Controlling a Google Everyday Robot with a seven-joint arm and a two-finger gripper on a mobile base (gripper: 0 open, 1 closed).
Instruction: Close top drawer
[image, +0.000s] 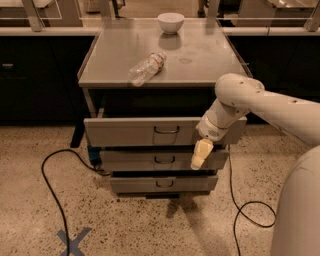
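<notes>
The top drawer (130, 132) is the tall grey front panel just under the cabinet's top, with a small dark wire handle (166, 130) at its centre. Its inside does not show; the panel stands close to the cabinet body. My gripper (200, 156) hangs in front of the panel's right part, its cream fingers (202, 150) pointing down and wide open, holding nothing. The white wrist (215, 125) rests against the right end of the panel.
Two shorter grey drawers (160, 160) (162, 183) sit below. A clear plastic bottle (146, 68) lies on the grey cabinet top (200, 55), with a white bowl (171, 22) at the back. Black cables (50, 180) (245, 210) run over the speckled floor on both sides.
</notes>
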